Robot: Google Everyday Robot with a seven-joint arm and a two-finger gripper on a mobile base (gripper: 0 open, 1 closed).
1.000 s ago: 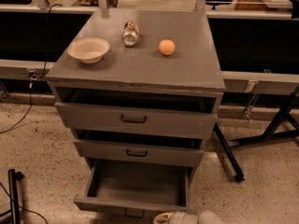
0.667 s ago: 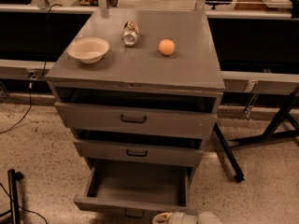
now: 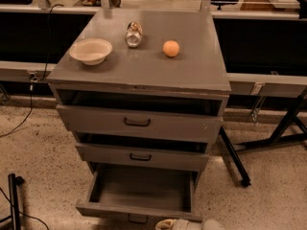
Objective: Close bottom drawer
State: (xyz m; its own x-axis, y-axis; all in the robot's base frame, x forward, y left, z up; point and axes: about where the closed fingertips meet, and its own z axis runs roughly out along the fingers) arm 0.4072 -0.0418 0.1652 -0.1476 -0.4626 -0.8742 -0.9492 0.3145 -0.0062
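As things stand in the camera view: the bottom drawer (image 3: 141,190) of the cabinet (image 3: 144,73) is pulled well out toward the near side. Its shallow box is bare inside, and its front panel lies close to the picture's near edge.
Neighbours: the middle drawer (image 3: 140,157) and top drawer (image 3: 138,122) sit above it, each a little way out, with a dark gap over its front.
Cabinet top: bowl (image 3: 91,50) at left, can (image 3: 134,34) lying farther back near centre, orange (image 3: 171,48) at right; all well apart from the bottom drawer.
Gripper place: the gripper (image 3: 187,224) is a pale rounded shape at the near edge, just right of the handle (image 3: 137,219) and just beside the front panel; whether it touches cannot be told.
Gripper state: cannot tell, since only its top shows.
Handling: it looks like stiff sheet metal, light while bare, and probably slides on runners. It is not fragile, though a hard shove might shake the cabinet and roll the can or orange.
Where to take hold: no grasp seems needed. A flat push on the front panel near its middle, by the handle, should send it in straight; a push far off centre might skew it.
Change from earlier: nothing appears to have moved. The bottom drawer is as far out as a second ago, the gripper is in the same spot, and the things on top have not shifted.
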